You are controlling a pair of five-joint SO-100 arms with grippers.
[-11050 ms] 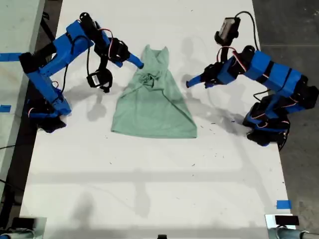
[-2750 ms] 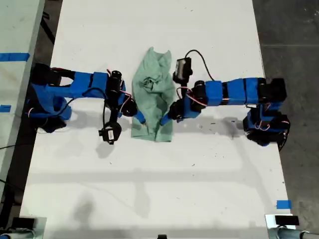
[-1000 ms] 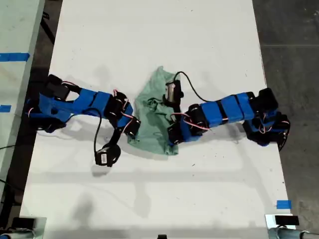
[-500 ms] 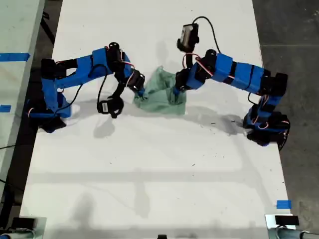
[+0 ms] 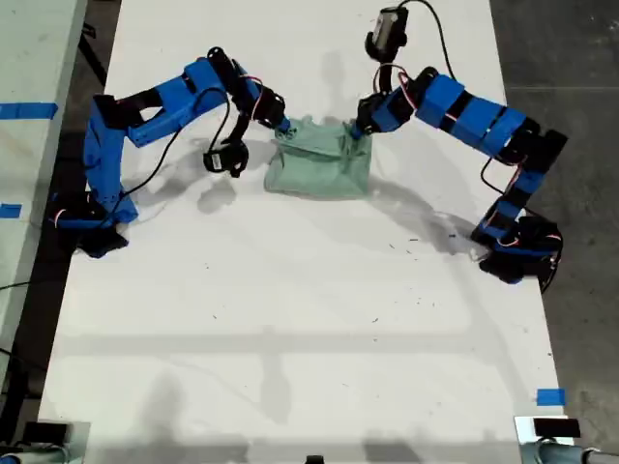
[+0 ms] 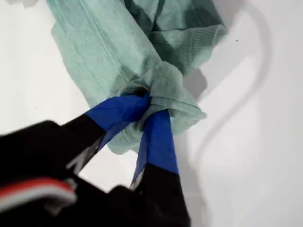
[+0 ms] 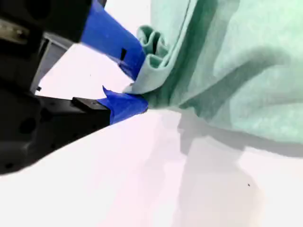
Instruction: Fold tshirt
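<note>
The tshirt [image 5: 319, 166] lies folded into a compact rectangle on the white desk [image 5: 290, 338], toward the far end in the exterior view. Your first pincer [image 6: 149, 106] is clamped on a bunched wad of the cloth. Your second pincer [image 7: 137, 85] grips a pleated edge of the cloth. In the exterior view, one blue arm meets each upper corner of the tshirt, which hangs slightly raised there.

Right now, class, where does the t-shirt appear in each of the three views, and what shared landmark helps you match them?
Exterior view: t-shirt folded, upper middle of table.
First wrist view: t-shirt bunched, pinched between blue fingers.
Second wrist view: t-shirt edge pinched by blue fingers.
Shared landmark: the white table.
</note>
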